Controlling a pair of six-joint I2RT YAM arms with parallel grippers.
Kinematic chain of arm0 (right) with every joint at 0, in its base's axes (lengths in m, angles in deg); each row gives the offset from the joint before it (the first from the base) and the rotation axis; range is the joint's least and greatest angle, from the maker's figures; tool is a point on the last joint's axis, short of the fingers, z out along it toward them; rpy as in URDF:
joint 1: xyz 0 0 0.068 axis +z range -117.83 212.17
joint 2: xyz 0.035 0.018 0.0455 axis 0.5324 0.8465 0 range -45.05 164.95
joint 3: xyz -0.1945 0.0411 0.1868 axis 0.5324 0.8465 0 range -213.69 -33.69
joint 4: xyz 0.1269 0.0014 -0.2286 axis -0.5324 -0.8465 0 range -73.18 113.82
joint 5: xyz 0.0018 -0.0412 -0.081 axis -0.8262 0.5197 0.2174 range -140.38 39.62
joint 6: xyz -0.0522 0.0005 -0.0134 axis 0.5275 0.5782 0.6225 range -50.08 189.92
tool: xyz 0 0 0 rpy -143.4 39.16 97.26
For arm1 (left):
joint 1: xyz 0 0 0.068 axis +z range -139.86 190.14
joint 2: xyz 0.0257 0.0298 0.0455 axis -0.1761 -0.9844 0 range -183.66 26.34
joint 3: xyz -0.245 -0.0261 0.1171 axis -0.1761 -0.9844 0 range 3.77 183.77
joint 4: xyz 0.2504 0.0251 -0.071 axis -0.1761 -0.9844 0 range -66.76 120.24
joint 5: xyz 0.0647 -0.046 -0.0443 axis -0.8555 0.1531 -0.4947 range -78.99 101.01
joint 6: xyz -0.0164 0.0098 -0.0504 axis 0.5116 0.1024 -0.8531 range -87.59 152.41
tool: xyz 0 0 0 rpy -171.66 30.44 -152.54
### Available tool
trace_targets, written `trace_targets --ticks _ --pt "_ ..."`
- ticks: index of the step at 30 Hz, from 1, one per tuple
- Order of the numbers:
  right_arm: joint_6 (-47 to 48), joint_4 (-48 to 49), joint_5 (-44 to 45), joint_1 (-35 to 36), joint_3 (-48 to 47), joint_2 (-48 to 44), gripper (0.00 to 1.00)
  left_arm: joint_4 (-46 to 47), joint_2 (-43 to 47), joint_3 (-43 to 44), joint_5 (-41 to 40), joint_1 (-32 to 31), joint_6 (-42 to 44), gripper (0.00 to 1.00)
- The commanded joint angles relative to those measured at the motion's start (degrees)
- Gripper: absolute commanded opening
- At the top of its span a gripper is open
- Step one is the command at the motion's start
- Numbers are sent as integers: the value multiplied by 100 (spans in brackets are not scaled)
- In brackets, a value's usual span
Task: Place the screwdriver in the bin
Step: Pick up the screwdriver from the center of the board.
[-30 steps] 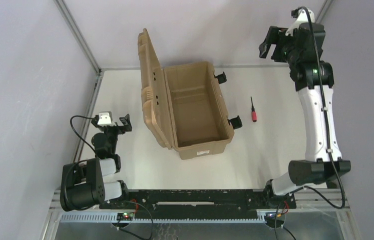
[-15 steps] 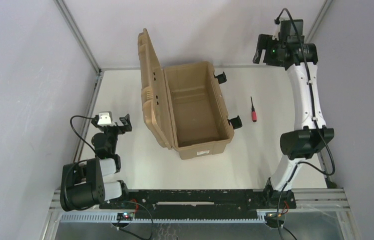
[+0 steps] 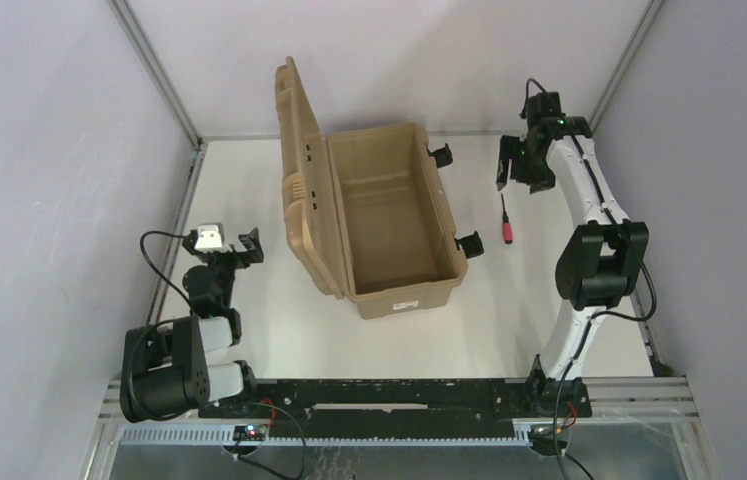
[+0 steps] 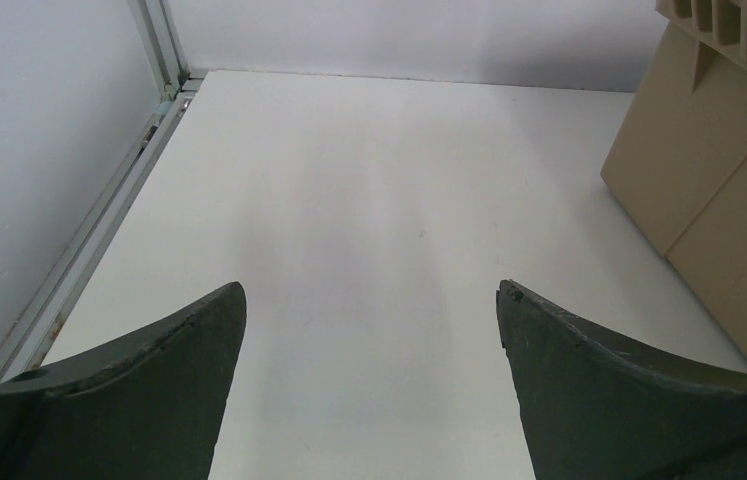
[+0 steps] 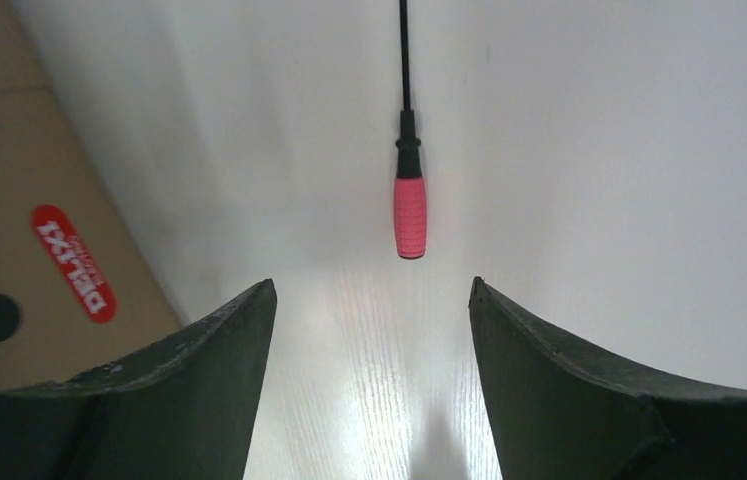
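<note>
The screwdriver (image 3: 506, 226), red handle and thin black shaft, lies on the white table right of the bin (image 3: 407, 296). The bin is a tan case standing open, its ribbed lid upright on the left, and nothing shows inside it. My right gripper (image 3: 502, 172) is open and empty, hovering above the table at the screwdriver's shaft end. In the right wrist view the screwdriver (image 5: 409, 215) lies just ahead of my open right gripper (image 5: 371, 285), handle nearest. My left gripper (image 3: 249, 245) is open and empty, low at the left of the bin, and it also shows in the left wrist view (image 4: 371, 285).
Black latches (image 3: 469, 244) stick out from the bin's right side toward the screwdriver. The bin's wall with a red label (image 5: 74, 262) fills the left of the right wrist view. The bin's lid side (image 4: 709, 190) stands right of my left gripper. Enclosure walls and a metal rail (image 3: 174, 225) border the table.
My right arm has swung down and to the left from high at the back wall, bringing its open gripper over the screwdriver. The left arm, the bin and the screwdriver have not moved.
</note>
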Motion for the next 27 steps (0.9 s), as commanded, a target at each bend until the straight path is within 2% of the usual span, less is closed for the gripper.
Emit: trace_targets --ticks 1,8,27 --pt "6 402 91 -4 458 102 77 231 22 -87 27 17 -64 100" --pt "-73 714 90 -11 1025 397 72 231 16 -83 28 15 -64 100" --pt "-121 1103 61 -132 1478 1084 59 236 17 -87 28 17 -64 100"
